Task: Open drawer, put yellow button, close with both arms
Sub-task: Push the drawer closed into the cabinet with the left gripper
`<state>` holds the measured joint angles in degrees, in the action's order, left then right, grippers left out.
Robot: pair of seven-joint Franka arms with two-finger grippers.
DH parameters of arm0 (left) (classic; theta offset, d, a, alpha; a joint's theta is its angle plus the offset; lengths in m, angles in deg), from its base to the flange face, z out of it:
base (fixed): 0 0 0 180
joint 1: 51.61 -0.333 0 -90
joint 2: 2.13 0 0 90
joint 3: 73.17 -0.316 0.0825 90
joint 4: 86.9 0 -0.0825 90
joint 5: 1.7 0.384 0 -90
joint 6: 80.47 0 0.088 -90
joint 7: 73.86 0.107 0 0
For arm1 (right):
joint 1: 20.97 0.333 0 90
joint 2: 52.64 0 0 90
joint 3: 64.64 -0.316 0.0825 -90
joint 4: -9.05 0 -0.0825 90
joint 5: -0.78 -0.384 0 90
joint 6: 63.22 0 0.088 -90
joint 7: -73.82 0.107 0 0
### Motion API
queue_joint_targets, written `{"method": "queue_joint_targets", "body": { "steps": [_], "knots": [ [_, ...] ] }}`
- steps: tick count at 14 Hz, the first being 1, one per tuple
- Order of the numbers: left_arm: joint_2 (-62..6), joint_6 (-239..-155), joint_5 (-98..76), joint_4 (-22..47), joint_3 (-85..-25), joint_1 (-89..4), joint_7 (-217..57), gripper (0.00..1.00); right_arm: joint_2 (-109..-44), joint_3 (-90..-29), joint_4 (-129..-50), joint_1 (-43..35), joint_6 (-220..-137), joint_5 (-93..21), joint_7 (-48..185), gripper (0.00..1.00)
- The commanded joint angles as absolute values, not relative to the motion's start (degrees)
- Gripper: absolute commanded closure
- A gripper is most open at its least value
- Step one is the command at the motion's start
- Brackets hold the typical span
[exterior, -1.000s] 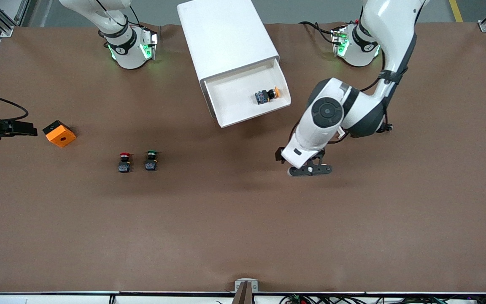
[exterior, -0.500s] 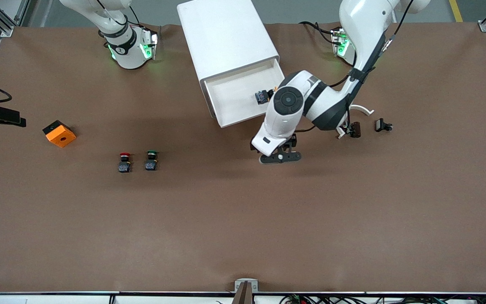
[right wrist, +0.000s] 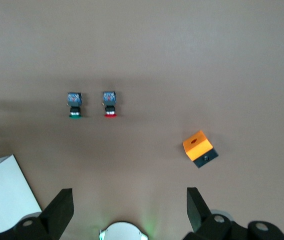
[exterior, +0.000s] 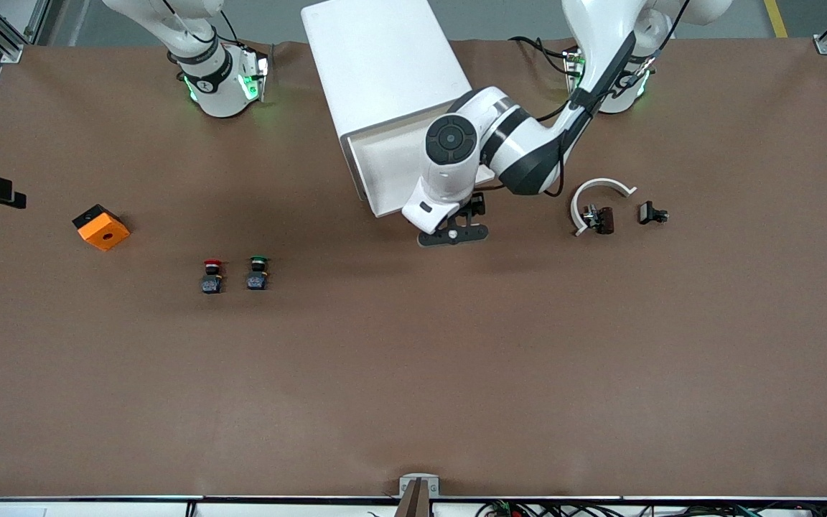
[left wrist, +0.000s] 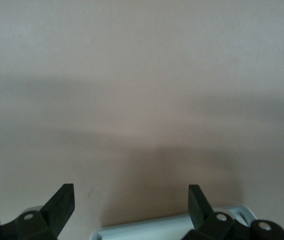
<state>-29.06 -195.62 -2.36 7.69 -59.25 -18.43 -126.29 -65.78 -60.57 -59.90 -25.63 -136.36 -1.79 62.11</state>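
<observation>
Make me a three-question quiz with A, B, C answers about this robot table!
1. Where is the left hand?
A. Over an orange block
B. Over the table, just in front of the open drawer
C. Over the cabinet's top

2. How many buttons stand side by side on the table?
A. One
B. Two
C. Four

3. The left hand's fingers are:
A. Open, holding nothing
B. Shut on a button
C. Shut on a block

Answers:
1 B: the left wrist view shows the drawer's edge right by it.
2 B: one red button, one green button.
3 A: only bare table shows between the spread fingers.
</observation>
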Motion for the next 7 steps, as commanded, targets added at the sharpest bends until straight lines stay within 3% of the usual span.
{"method": "queue_joint_targets", "body": {
  "steps": [1,7],
  "knots": [
    [-27.1,-192.8,-7.57,8.11,-58.23,-18.57,-126.77,0.0,-60.73,-60.95,-63.98,-24.4,-139.07,-1.41,62.66,0.0],
    [-27.62,-189.9,-11.61,8.46,-53.58,-18.48,-131.34,0.0,-50.98,-60.69,-78.3,-24.22,-145.39,-1.41,66.69,0.0]
  ]
}}
